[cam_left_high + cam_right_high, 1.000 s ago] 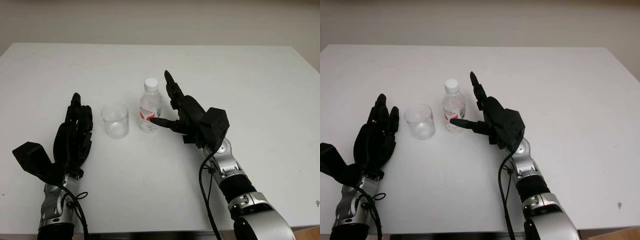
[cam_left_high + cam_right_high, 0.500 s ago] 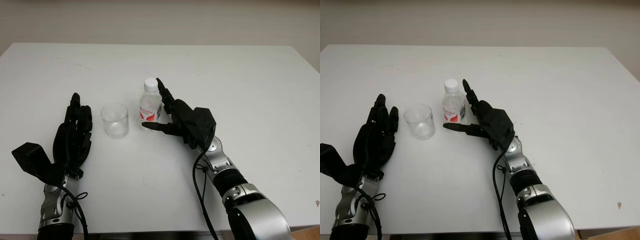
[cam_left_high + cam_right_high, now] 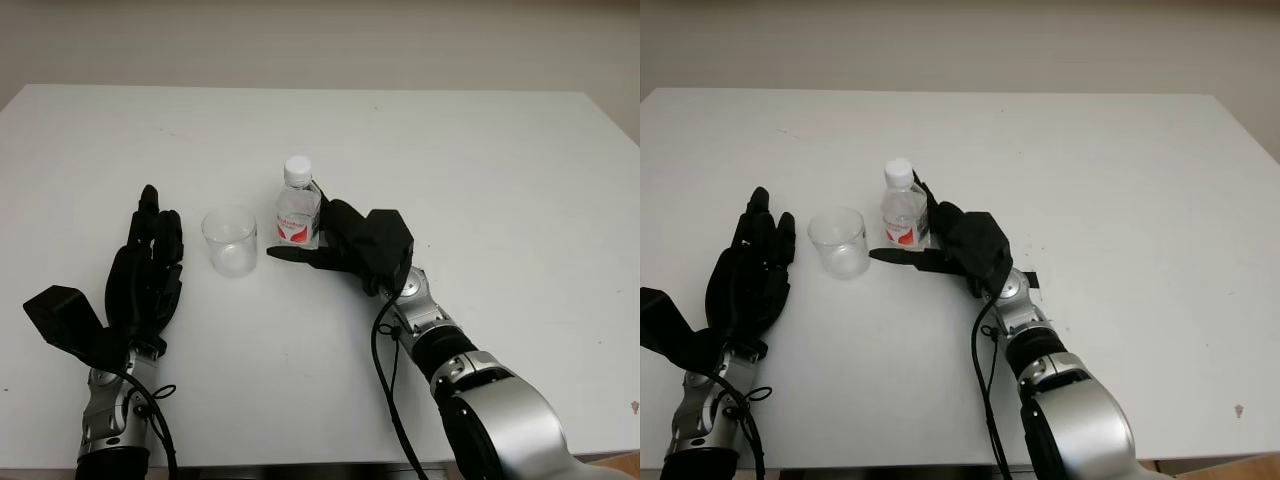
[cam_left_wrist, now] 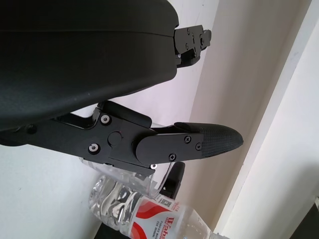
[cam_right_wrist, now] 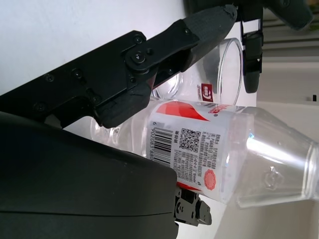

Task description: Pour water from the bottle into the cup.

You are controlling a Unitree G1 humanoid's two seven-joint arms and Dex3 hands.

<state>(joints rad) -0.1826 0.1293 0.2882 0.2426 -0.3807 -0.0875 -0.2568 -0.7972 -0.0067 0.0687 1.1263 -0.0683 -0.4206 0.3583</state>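
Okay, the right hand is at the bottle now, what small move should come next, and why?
Probably close the right hand on the bottle. Its palm is against the upright, capped bottle, but one finger juts past toward the cup, so the grasp looks unfinished. The left hand is open beside the cup.

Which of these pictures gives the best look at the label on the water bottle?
The right wrist view: the bottle lies close, its label's barcode and red band plain, inside the right hand. The eye views show the whole bottle small, beside the cup. The left wrist view catches part of the label.
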